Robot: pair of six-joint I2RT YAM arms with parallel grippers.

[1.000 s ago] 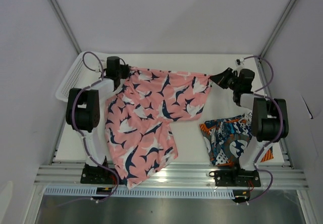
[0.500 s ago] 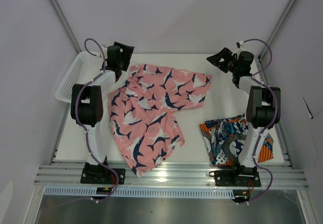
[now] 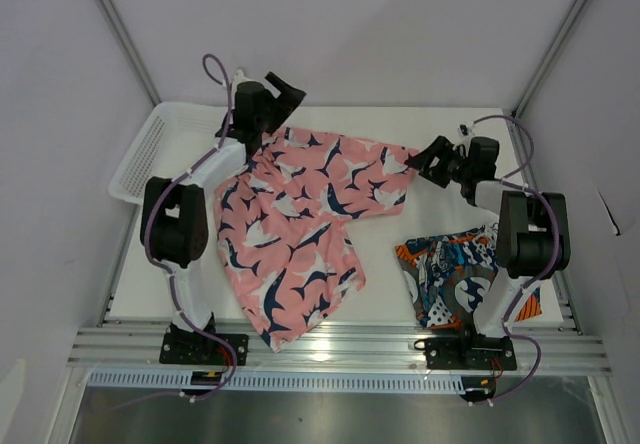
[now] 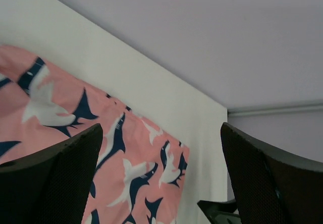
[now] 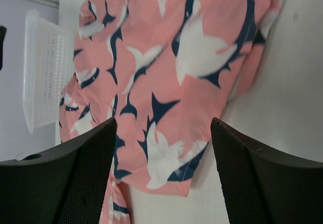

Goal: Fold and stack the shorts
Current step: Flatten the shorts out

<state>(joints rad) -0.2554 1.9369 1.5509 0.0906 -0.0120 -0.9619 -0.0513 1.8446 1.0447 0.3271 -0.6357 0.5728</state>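
The pink shorts (image 3: 305, 219) with navy-and-white shapes lie spread on the white table, waistband toward the back. My left gripper (image 3: 287, 95) hovers open above their back left corner; in the left wrist view the pink shorts (image 4: 101, 158) lie below the open jaws, untouched. My right gripper (image 3: 430, 154) is open just right of the shorts' back right corner, and in the right wrist view the pink fabric (image 5: 166, 82) lies between and beyond the fingers (image 5: 75, 183). The printed blue, orange and white shorts (image 3: 455, 269) lie crumpled at the front right by the right arm's base.
A white mesh basket (image 3: 150, 149) stands at the table's back left edge, also seen as the basket (image 5: 43, 67) in the right wrist view. Metal frame rails run along the front edge (image 3: 340, 349), and grey walls close the back and sides.
Both grippers let go of the pink shorts' waistband corners and opened. The shorts dropped flat and lie further in on the table. The left gripper rose and moved right; the right came back down beside the corner.
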